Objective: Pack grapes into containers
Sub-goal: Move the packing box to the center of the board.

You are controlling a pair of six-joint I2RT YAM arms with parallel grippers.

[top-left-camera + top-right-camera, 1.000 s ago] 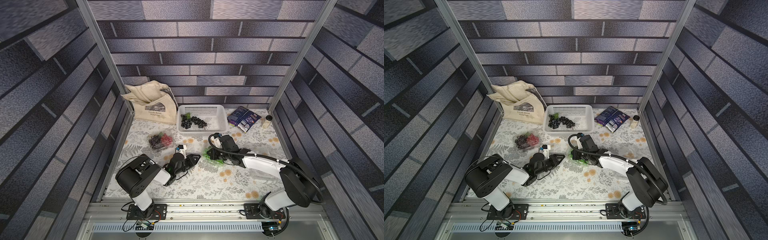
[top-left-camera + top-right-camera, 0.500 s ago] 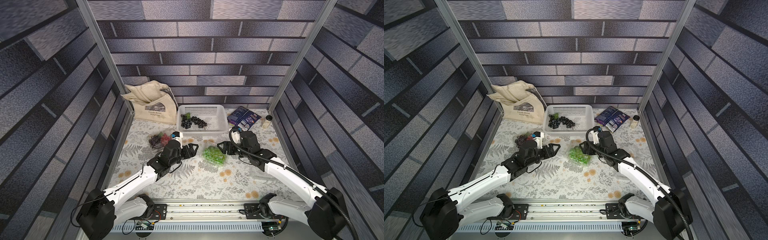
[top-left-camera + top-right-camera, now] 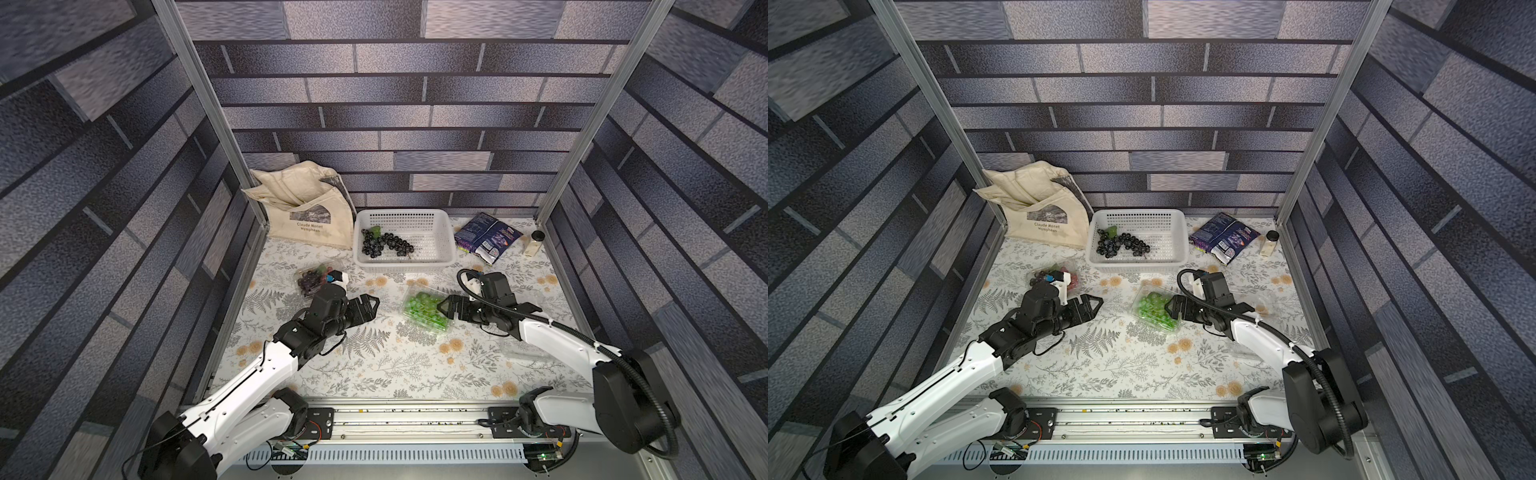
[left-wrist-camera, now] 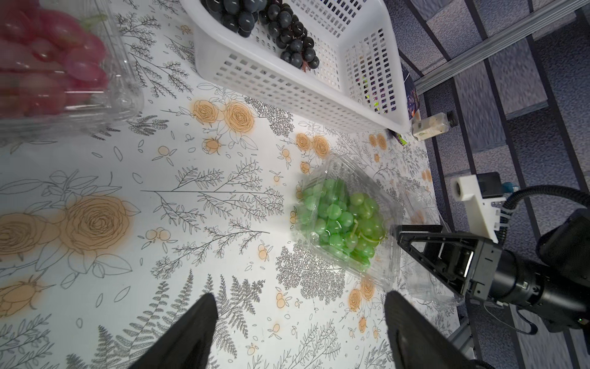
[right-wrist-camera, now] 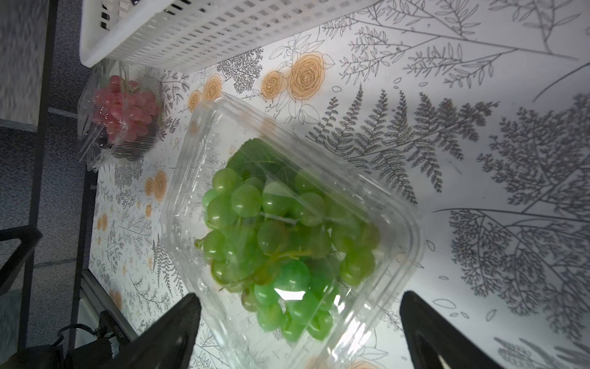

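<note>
Unfolded since a second ago: both arms, then tucked near the rail, now stretched out over the cloth. Moved off the green box (image 3: 424,312) as well, the right gripper (image 3: 448,310), then down on top of it, now at its right edge. No visible shift of the box itself.

Right jaws spread wide, clamped on nothing. In the right wrist view, the near corner of the box between the two fingers, one finger (image 5: 172,332) close against the plastic; touching or not, hard to say. Lid over green grapes (image 5: 281,236) and a leaf, the box flat on the cloth mid-table, in front of the basket (image 3: 405,267).

Left gripper (image 3: 369,308) also wide open and empty, left of the green box, apart from it, pointing toward it. Just behind the left wrist, the red box (image 3: 309,282), with red and dark grapes inside, partly hidden by the wrist camera in both top views.

Not yet packed: the dark bunch (image 3: 384,246), lying in the basket at the back. Under the right arm, an empty box (image 4: 424,287), clear and hard to make out.

Along the back: tote (image 3: 311,224) left of the basket, packet (image 3: 486,239) and jar (image 3: 535,243) to its right.
</note>
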